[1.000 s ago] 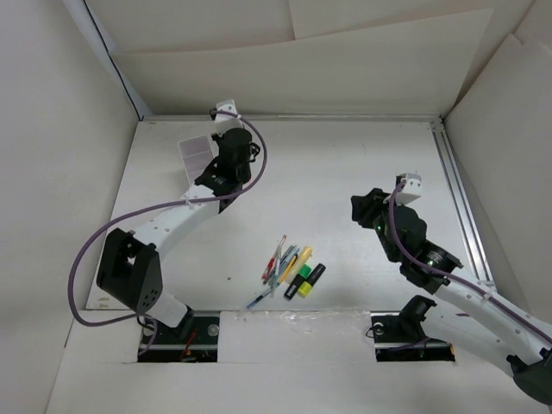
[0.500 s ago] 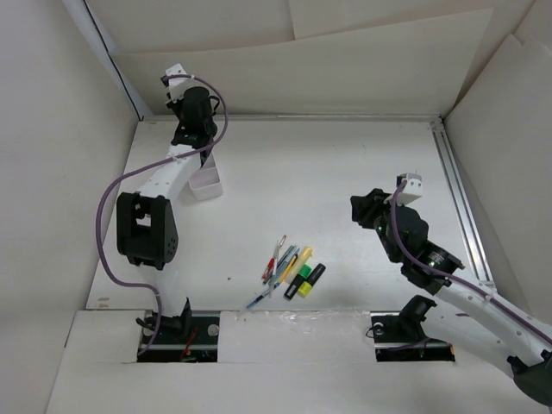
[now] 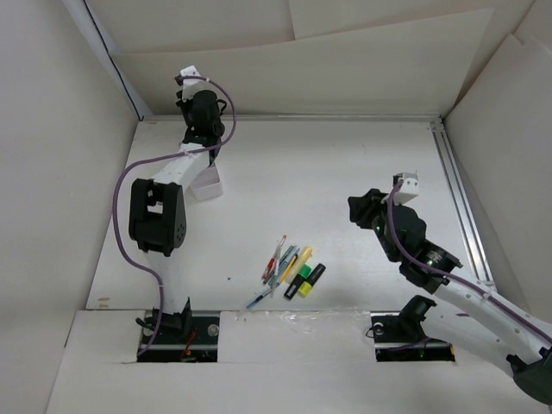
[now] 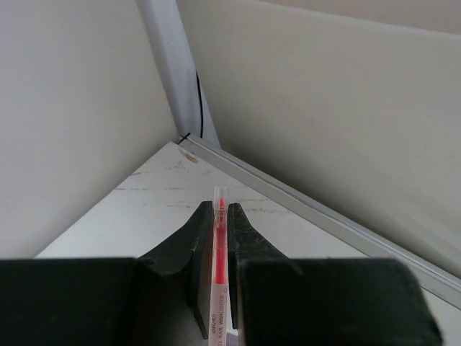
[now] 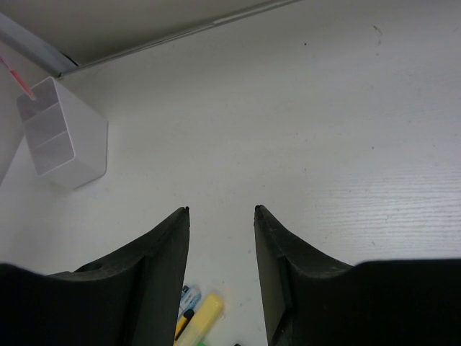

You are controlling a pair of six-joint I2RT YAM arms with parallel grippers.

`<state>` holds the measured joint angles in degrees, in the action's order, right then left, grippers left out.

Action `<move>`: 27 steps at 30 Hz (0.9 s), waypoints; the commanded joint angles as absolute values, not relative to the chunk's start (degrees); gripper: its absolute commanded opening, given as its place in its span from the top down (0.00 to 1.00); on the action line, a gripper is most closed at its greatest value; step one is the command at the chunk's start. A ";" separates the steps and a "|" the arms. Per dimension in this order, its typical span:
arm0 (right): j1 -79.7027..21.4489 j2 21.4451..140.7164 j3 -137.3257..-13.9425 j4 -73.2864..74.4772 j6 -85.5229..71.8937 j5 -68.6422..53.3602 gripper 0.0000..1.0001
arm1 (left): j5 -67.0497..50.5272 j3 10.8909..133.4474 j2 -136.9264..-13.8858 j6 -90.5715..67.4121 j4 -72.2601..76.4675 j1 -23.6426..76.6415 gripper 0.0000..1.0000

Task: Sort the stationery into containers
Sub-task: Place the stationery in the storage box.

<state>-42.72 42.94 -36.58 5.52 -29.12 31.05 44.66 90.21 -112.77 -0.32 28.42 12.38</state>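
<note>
My left gripper [image 4: 219, 205] is shut on a thin red pen [image 4: 218, 252] that runs lengthwise between its jaws. In the top view this gripper [image 3: 204, 121] hangs at the back left, over the far end of the white three-compartment container [image 3: 207, 184]. From the right wrist the pen's lower end [image 5: 19, 79] shows just above the container's [image 5: 61, 137] far compartment. The remaining stationery [image 3: 289, 269] lies in a pile near the front middle: thin pens, a yellow highlighter [image 5: 202, 317] and a green one [image 3: 299, 278]. My right gripper [image 5: 220, 210] is open and empty, held above the table to the right of the pile.
White walls close in the table at the back and on both sides. An aluminium rail [image 3: 457, 198] runs along the right edge and another [image 4: 324, 216] along the back wall. The left arm's elbow [image 3: 155, 216] stands tall at the left.
The left arm has folded upright and carried the red pen from the container's right side to the back left corner, then slightly right. The right arm has stayed still.
</note>
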 commanded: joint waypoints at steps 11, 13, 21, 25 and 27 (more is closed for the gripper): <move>-42.36 43.50 -36.65 1.41 -27.86 29.18 0.53 | 47.64 95.98 -117.68 7.03 36.65 12.30 1.00; -42.36 43.51 -36.65 1.41 -27.86 28.56 0.53 | 48.16 96.50 -118.21 7.81 37.27 12.30 1.00; -42.36 43.51 -36.12 0.88 -27.33 28.04 0.53 | 48.69 96.42 -119.44 8.44 39.11 12.30 1.00; -42.36 43.51 -36.12 0.88 -27.33 28.04 0.53 | 49.22 94.13 -119.44 8.44 40.60 12.30 0.98; -42.36 43.51 -36.12 0.88 -27.33 28.04 0.53 | 49.83 92.73 -119.44 8.44 41.31 12.30 0.94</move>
